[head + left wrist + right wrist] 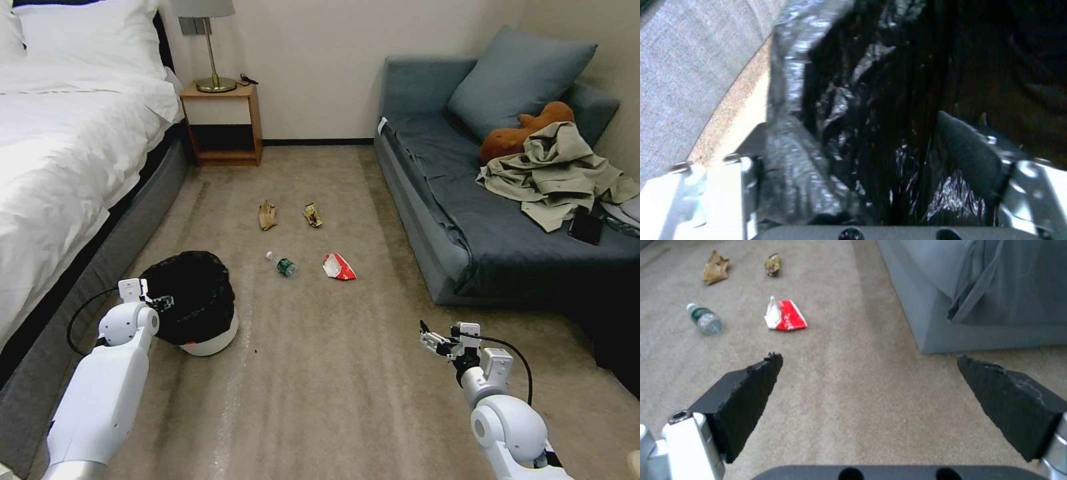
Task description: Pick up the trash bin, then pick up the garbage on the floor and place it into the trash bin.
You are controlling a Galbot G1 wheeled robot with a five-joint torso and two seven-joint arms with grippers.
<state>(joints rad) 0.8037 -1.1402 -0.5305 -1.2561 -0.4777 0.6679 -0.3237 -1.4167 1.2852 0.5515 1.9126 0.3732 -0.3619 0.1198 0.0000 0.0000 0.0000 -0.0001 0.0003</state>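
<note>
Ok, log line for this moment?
left end effector: at bin rim, straddling it | right end effector: open, empty, above carpet | litter: four on floor

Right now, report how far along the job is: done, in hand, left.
Done: nothing binned yet. In hand: the left gripper is at the bin rim, one finger inside the black bag, one outside; whether it is clamped is unclear. The bin looks tilted. Left: the paper bag, wrapper, bottle and red packet lie on the carpet. The right gripper is open above the carpet.

A bedroom: white-sheeted bed (60, 133), nightstand (223, 123) with lamp (210, 40), grey sofa (480, 200).
</note>
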